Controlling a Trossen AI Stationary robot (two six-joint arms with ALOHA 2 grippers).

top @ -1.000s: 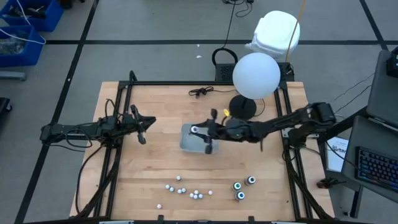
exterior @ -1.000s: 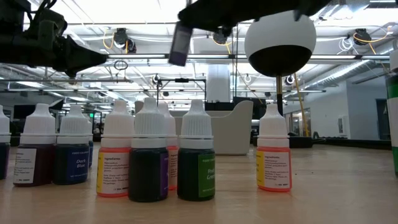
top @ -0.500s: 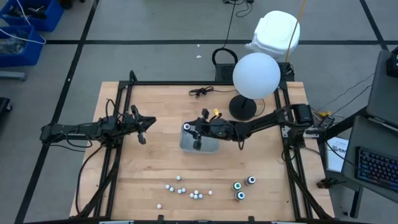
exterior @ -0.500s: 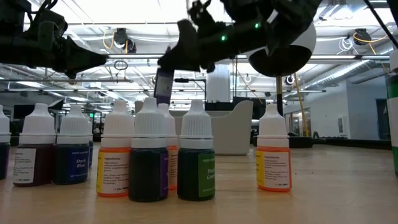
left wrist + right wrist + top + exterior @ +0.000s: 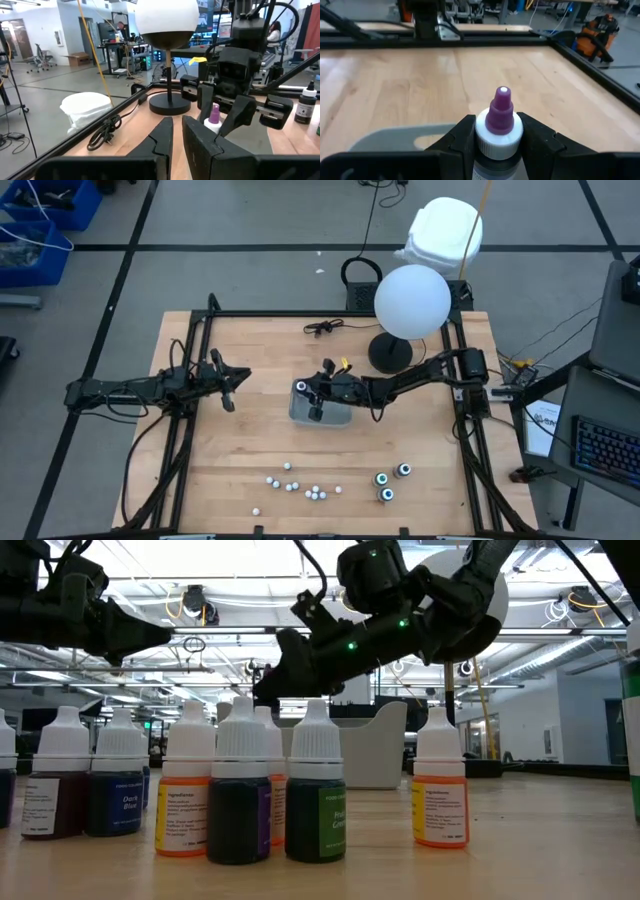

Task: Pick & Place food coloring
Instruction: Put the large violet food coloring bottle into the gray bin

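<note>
- The worktop [image 5: 250,450] is pale wood planks in a black frame, sitting on a grey floor with dark lines across it.
- At the far edge there's a lamp [image 5: 411,300] with a white globe, plus a black cable [image 5: 322,328].
- The low view looks into a big open room with ceiling lights and desks behind.
- The right gripper [image 5: 313,393] reaches over the grey tray [image 5: 335,415] mid-worktop, pinching a food coloring bottle [image 5: 498,131] with a purple tip and white collar.
- The right wrist view shows that purple tip clearly; from above it's just a small dot.
- The left gripper [image 5: 226,387] hangs above the left side of the worktop, with its fingers [image 5: 162,145] nearly pressed together and nothing between them.
- Small white-capped bottles [image 5: 295,485] sit scattered near the front edge, with three dark bottles [image 5: 390,480] to their right.
- The low view shows the small bottles' labels, which are yellow and white, green, purple and dark blue.
</note>
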